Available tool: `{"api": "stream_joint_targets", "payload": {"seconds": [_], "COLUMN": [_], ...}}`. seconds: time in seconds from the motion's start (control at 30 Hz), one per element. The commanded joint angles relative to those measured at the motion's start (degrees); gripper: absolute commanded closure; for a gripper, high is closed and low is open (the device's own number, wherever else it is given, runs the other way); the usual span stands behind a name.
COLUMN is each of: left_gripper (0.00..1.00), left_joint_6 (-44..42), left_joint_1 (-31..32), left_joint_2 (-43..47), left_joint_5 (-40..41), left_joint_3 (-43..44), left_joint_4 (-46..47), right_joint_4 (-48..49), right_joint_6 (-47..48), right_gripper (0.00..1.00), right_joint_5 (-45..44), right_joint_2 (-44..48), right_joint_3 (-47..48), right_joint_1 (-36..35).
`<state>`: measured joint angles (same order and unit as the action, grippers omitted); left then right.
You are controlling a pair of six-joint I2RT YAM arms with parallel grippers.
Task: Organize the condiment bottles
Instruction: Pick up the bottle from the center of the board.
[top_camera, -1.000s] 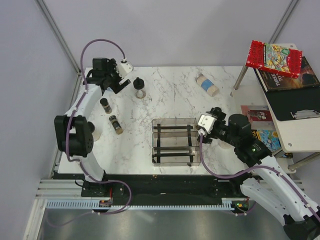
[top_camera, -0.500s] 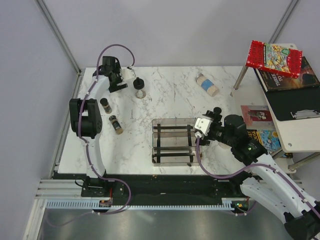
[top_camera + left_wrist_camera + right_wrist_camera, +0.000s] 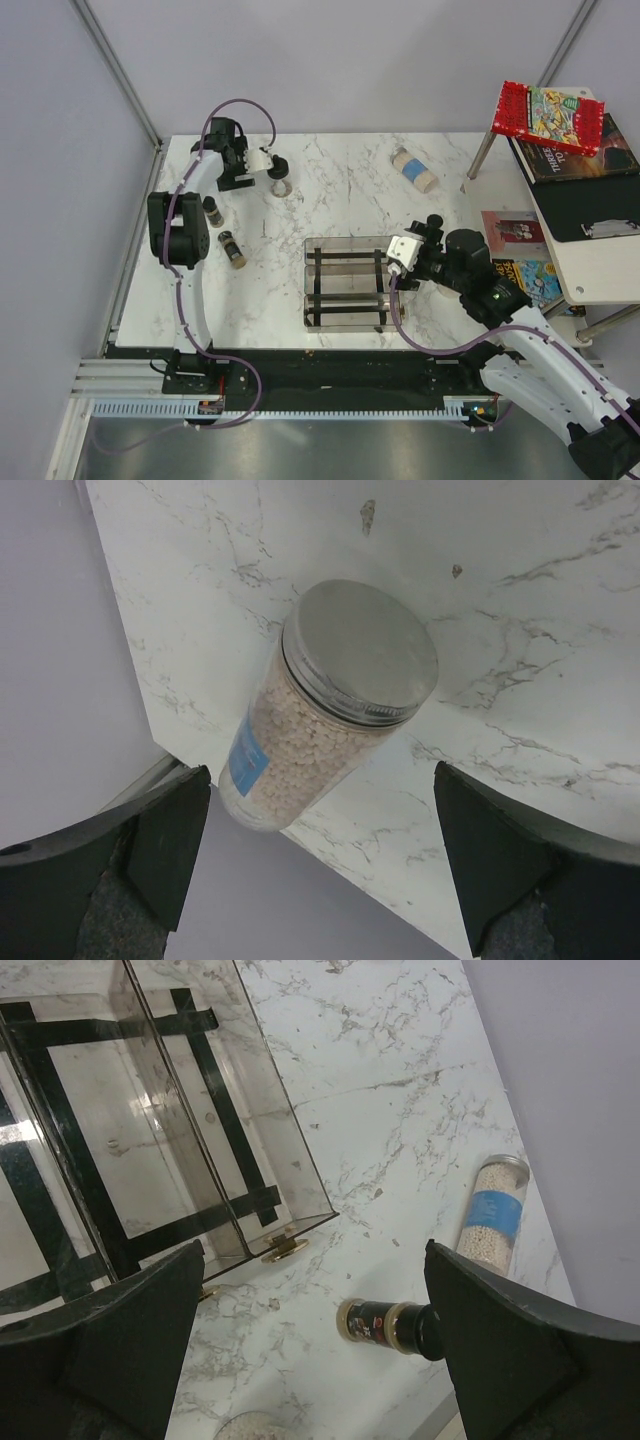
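My left gripper (image 3: 268,166) is open at the table's far left, right beside an upright black-lidded jar (image 3: 281,180). In the left wrist view a beige-filled, blue-labelled bottle (image 3: 330,705) with a silver cap lies by the table's edge, ahead of my open left gripper (image 3: 322,780). Two brown spice bottles (image 3: 211,208) (image 3: 232,250) sit near the left edge. Another beige bottle (image 3: 413,168) lies at the far right. My right gripper (image 3: 398,262) is open at the rack's right end, holding nothing. Its wrist view shows a standing spice bottle (image 3: 392,1326) and a beige bottle (image 3: 492,1215).
The clear three-compartment rack (image 3: 350,285) with black bars sits mid-table, seen also as the rack (image 3: 150,1130) in the right wrist view. Walls close off the left and back. A side shelf with books (image 3: 560,130) stands to the right, its metal leg (image 3: 482,150) on the table's corner.
My left arm has swung its elbow toward the back and brought its gripper right, up to the black-lidded jar. The right gripper has edged slightly left. Both stay open.
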<state>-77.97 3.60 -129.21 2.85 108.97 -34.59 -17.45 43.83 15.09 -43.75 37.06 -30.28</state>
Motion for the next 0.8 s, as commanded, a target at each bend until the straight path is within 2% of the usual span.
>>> {"api": "stream_joint_targets", "payload": {"seconds": [0.0,0.37,0.67,0.77], "left_gripper": [0.01,0.04,0.05,0.05], "left_joint_6": [-3.6,-4.7,-3.0,-2.4], "left_joint_1": [-1.0,-3.3,-3.5,-3.2], "left_joint_2": [-2.5,-7.5,-4.7,-3.2], "left_joint_5": [-2.6,-9.7,-17.1,-17.4], "left_joint_3": [4.3,9.3,6.4,4.7], "left_joint_4": [-1.5,-2.8,-2.9,-2.8], "right_joint_4": [2.1,2.6,3.1,3.1], "right_joint_6": [0.6,0.7,0.4,0.4], "right_gripper": [0.02,0.02,0.02,0.02], "right_joint_5": [-0.2,-0.7,-1.3,-1.4], "right_joint_2": [-0.4,-3.2,-5.4,-5.4], "right_joint_3": [-0.4,-0.6,-0.2,-0.3], "right_joint_1": [-0.3,-0.3,-0.2,-0.3]}}
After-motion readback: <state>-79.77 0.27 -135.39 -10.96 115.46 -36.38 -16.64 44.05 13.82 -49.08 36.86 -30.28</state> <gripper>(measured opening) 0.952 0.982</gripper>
